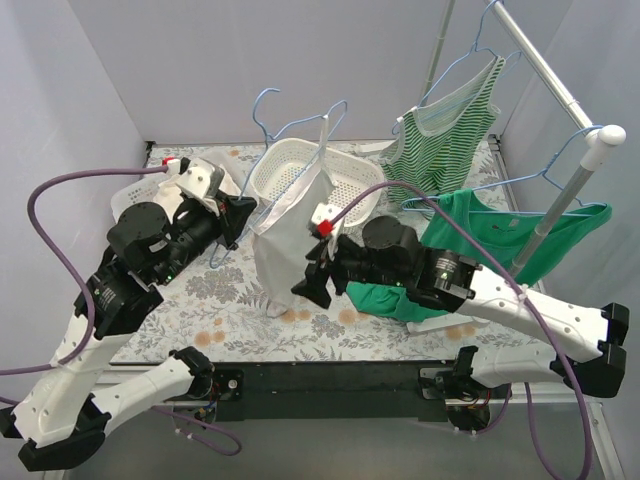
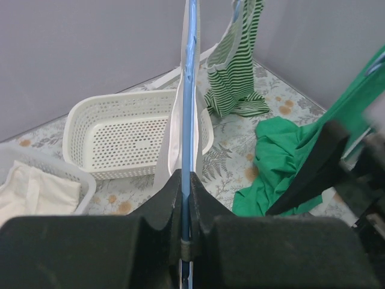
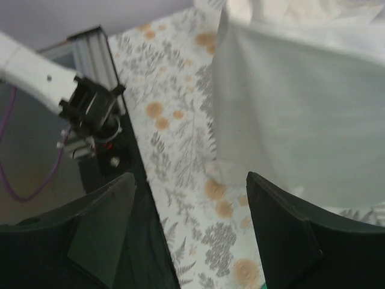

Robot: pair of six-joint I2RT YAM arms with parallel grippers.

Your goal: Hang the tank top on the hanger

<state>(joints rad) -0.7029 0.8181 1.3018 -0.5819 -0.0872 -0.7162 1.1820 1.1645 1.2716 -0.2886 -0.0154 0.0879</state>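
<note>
Left claw [image 2: 186, 180] pinched tight on the hanger [image 2: 190, 72]: the blue wire runs straight up between both fingers in the left wrist view.

Tank top [image 1: 285, 240] hangs in the middle of the top view as a long white drape. One narrow strap is drawn up toward the upper middle, and the hem reaches down to the flowered table [image 1: 200, 300]. In the left wrist view its cloth lies close along the left side of the wire.

Right claw [image 1: 312, 280] spread wide, holding nothing. It sits low beside the tank top's lower right edge; whether it touches, cannot tell.

White basket [image 1: 345, 185] sits behind the drape. Striped top [image 1: 445, 135] and green top [image 1: 500, 235] hang on the rack [image 1: 560, 200] at right.
</note>
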